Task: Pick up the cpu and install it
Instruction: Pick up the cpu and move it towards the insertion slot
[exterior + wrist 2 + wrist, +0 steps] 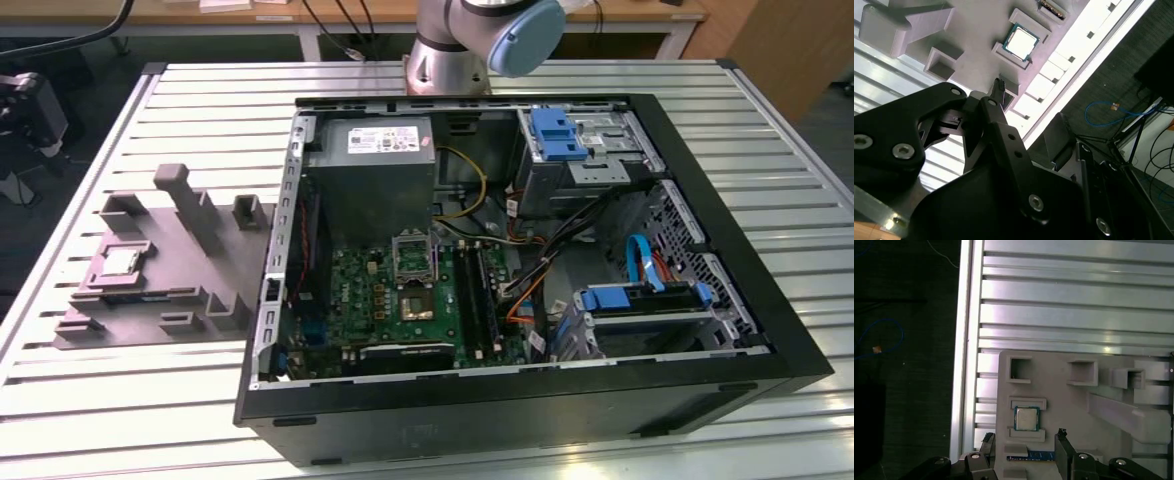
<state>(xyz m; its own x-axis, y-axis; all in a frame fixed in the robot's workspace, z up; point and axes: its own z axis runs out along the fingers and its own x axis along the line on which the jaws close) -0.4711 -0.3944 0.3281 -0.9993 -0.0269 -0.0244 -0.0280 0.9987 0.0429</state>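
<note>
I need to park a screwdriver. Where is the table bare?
In the exterior view: bare table slats between the grey fixture and the arm's base, and between fixture and nearest table edge. The computer case is crowded with cables.

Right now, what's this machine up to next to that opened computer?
A robot arm's claw hovers open over a grey tray on the table, close to the cpu. The cpu lies in its slot on the tray, not picked up yet. The computer it is meant for sits open beside the tray.
</note>
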